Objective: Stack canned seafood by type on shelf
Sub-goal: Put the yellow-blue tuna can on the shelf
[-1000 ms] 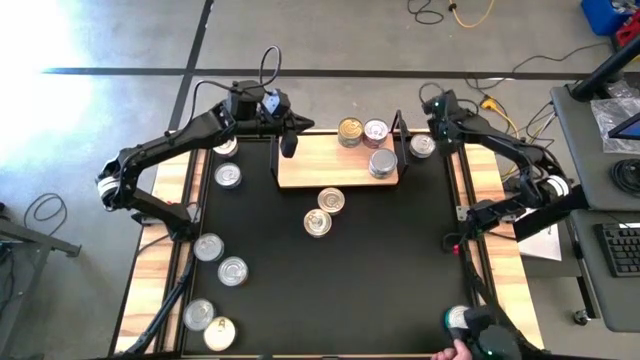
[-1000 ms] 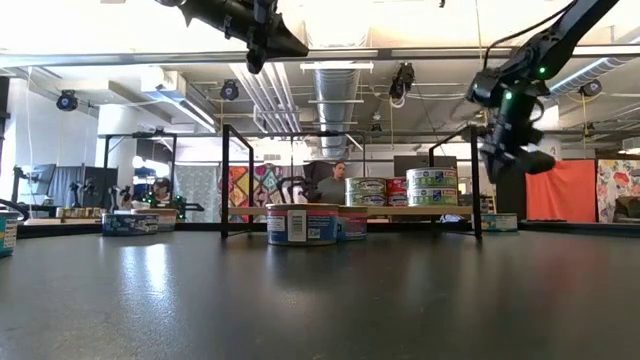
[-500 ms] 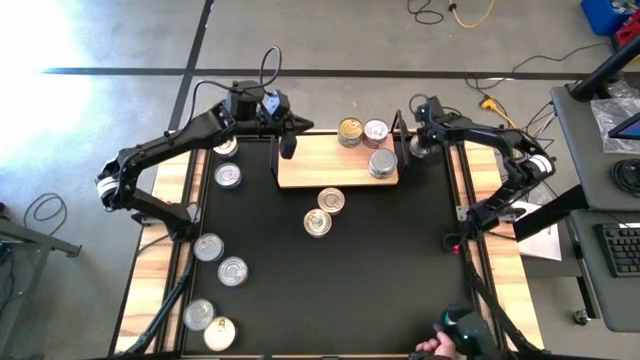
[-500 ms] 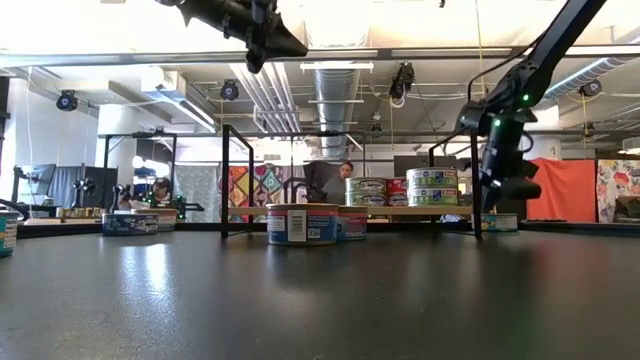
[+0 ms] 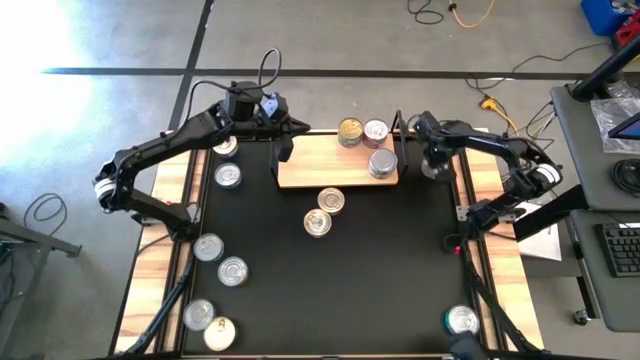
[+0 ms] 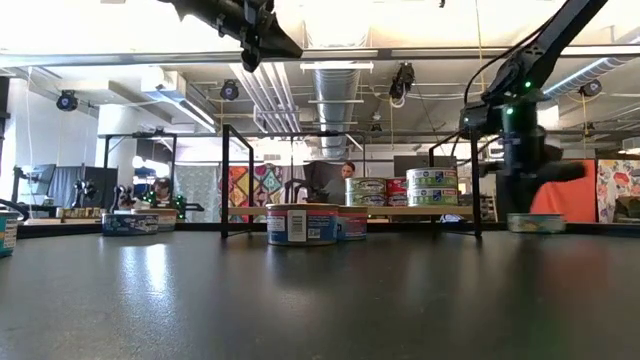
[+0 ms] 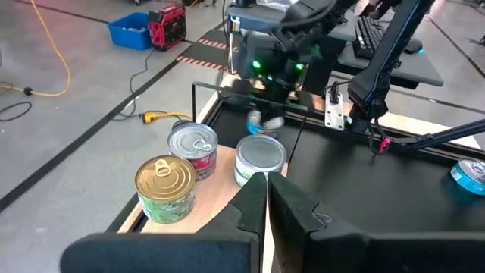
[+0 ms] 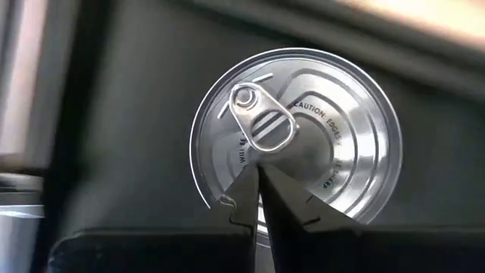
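The shelf (image 5: pixel 310 165) is a light-wood board with black wire posts at the table's far middle. On it stand a gold-lidded tin (image 5: pixel 350 131), a red-sided tin (image 5: pixel 376 130) and a stack of silver-lidded tins (image 5: pixel 382 163). My left gripper (image 5: pixel 285 148) hangs shut high above the shelf's left end. My right gripper (image 5: pixel 432 160) is shut and points steeply down just right of the shelf. Under it is a silver-lidded tin (image 8: pixel 303 136) that stands on the black table. Two more tins (image 5: pixel 331 200) (image 5: pixel 317 222) stand on the table before the shelf. My right gripper's shut fingertips (image 8: pixel 244 189) meet the tin's silver lid near its middle, right beside the pull ring (image 8: pixel 261 125). They come from above, pointing steeply down. The tin (image 6: pixel 537 223) stands upright with its base on the table.
Several loose tins stand along the table's left side (image 5: pixel 228 176) (image 5: pixel 208 247) (image 5: pixel 232 271) (image 5: pixel 199 315). One more (image 5: pixel 462 320) stands at the near right corner. The table's middle and near part is bare black surface (image 5: pixel 340 290).
My right gripper has sunk and tipped from slanting to steeply downward, moving toward the near edge onto the tin beside the shelf. In the low view that tin now stands farther toward the table's right than before, still upright. A hand at the near right corner has withdrawn.
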Controlling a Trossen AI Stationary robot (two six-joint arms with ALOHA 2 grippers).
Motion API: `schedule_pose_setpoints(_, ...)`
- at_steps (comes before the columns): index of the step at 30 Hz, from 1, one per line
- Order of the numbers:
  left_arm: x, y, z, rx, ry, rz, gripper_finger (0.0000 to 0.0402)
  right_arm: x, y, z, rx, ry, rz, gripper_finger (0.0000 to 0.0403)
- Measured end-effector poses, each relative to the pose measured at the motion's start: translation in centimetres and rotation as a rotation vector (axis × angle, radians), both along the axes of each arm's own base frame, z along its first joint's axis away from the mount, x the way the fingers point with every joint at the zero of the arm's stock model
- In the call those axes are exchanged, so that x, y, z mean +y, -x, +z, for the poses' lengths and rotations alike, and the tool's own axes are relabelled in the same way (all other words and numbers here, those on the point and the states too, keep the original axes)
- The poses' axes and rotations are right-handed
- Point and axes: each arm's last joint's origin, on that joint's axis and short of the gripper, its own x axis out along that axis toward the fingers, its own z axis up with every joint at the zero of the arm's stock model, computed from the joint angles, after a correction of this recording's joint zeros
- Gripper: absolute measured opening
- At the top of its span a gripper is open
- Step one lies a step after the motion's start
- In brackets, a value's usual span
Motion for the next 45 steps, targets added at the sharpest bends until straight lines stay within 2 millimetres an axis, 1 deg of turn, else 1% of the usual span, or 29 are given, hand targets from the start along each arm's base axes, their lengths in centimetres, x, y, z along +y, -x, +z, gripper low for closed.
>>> schedule_pose_setpoints(3,-0.3,0.4,0.5,-0.017,-0.009,-0.003,0.0,2.1,0.5,-0.2,0.034,-0.044,0.046,0.0013)
schedule_pose_setpoints(5,-0.5,0.9,1.1,-0.04,-0.018,-0.022,0.0,3.6,0.9,-0.5,0.028,-0.04,0.062,0.0013)
schedule_pose_setpoints(8,-1.1,1.7,2.1,-0.071,-0.056,-0.043,0.0,6.4,1.8,-1.2,0.015,-0.051,0.015,0.0013)
schedule_pose_setpoints(12,-1.7,2.8,3.3,-0.1,-0.119,-0.055,0.0,9.4,2.6,-1.8,-0.015,-0.002,-0.045,0.0013)
schedule_pose_setpoints(17,-2.2,3.5,3.9,-0.115,-0.161,-0.063,0.0,11.9,2.9,-2.2,-0.031,0.051,-0.051,0.0013)
schedule_pose_setpoints(21,-2.4,3.6,4.0,-0.137,-0.107,-0.111,0.0,13.3,2.6,-2.2,0.002,0.041,-0.001,0.0013)
schedule_pose_setpoints(26,-3.1,3.8,4.4,-0.183,-0.034,-0.263,0.0,14.5,1.5,-2.3,0.031,0.035,0.127,0.0013)
schedule_pose_setpoints(30,-3.6,4.4,4.9,-0.206,0.018,-0.295,0.0,15.4,0.3,-2.3,0.052,0.012,0.235,0.0013)
schedule_pose_setpoints(34,-5.1,5.3,5.9,-0.24,0.007,-0.318,0.0,16.4,-1.3,-2.1,0.071,-0.028,0.36,0.0013)
schedule_pose_setpoints(40,-8.7,6.1,7.2,-0.269,-0.06,-0.238,0.0,18.3,-4.0,-2.0,0.105,-0.083,0.583,0.0013)
schedule_pose_setpoints(43,-10.5,6.2,7.1,-0.259,-0.102,-0.142,0.0,19.1,-5.2,-2.1,0.113,-0.107,0.712,0.0013)
schedule_pose_setpoints(45,-11.5,5.9,6.8,-0.224,-0.106,-0.073,0.0,19.7,-6.1,-2.1,0.109,-0.118,0.793,0.0013)
